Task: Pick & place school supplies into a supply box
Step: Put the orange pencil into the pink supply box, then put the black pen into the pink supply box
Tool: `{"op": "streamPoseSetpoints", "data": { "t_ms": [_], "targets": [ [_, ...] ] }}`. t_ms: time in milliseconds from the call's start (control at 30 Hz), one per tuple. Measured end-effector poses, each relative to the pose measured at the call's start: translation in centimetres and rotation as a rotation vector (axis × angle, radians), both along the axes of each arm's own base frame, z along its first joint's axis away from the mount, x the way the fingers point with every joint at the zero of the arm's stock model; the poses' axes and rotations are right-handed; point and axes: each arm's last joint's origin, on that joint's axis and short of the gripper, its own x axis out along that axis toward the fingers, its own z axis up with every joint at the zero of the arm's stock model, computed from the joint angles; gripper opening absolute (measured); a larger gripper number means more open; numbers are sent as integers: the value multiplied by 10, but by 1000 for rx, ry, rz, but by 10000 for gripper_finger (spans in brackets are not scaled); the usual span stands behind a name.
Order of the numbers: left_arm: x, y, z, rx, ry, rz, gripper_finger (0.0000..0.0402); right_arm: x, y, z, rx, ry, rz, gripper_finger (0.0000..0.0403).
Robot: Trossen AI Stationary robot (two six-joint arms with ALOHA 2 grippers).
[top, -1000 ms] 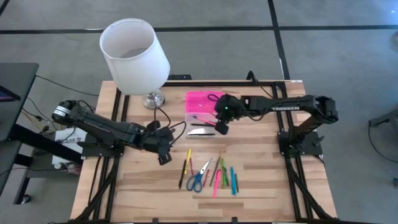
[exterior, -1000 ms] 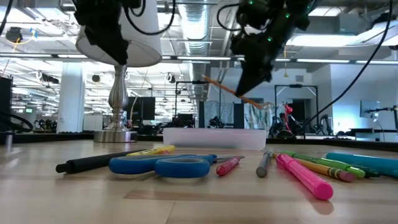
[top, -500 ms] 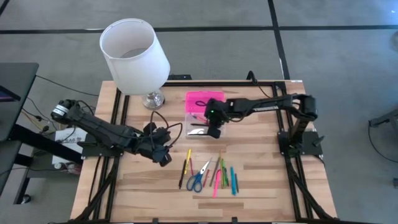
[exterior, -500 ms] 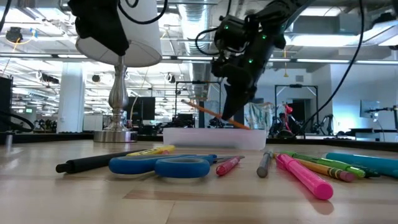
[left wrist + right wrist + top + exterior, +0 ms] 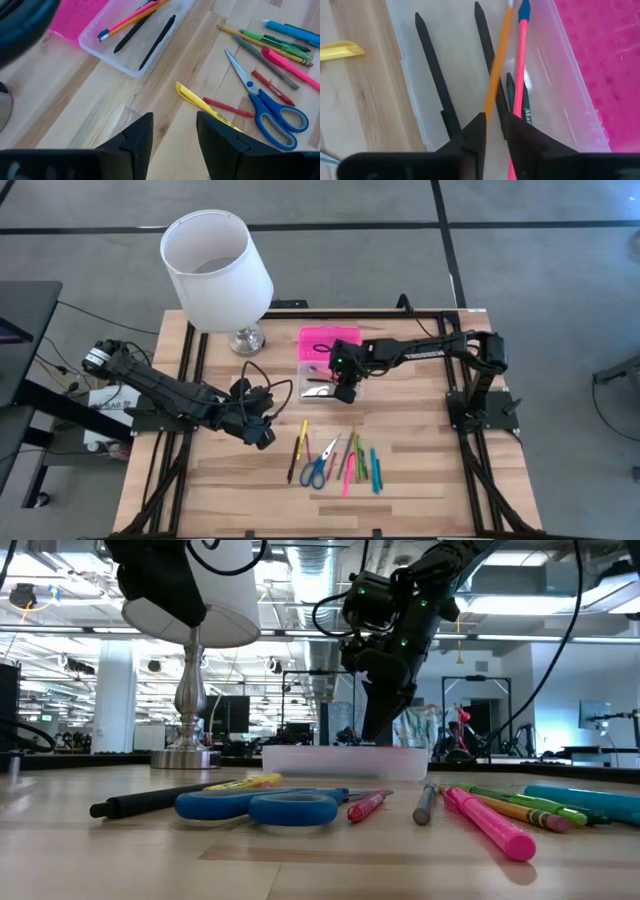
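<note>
Two parted right gripper (image 5: pixel 492 127) fingers, orange pencil (image 5: pixel 499 65) between

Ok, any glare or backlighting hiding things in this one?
Low view: bright ceiling lights behind leave the right gripper a dark silhouette over the supply box. Right wrist view: pale streaks of glare on the box's clear base, black pens readable. High view: even light.

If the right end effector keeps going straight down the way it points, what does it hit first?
Most likely the orange pencil directly under the right end effector, lying inside the clear base of the supply box beside a pink pencil. Depth is hard to judge.
</note>
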Motion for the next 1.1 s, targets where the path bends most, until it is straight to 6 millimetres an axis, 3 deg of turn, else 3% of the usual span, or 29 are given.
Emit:
{"op": "streamPoseSetpoints", "data": {
  "t_ms": [233,500,767,933,1100],
  "targets": [
    [0,0,0,-13,-6,17,146,-2,1,11,12,-38,-37,105],
    [2,-1,1,-114,-73,135,146,-20,23,68,-50,-199,-73,107],
    [5,-6,-2,-281,-128,289,146,-51,53,114,-131,-289,-61,107],
    [18,-17,-15,-381,-118,319,146,-66,73,129,-180,-325,-41,107],
    [35,-30,-41,-460,-57,350,146,-78,89,134,-210,-305,-28,107]
  ]
}}
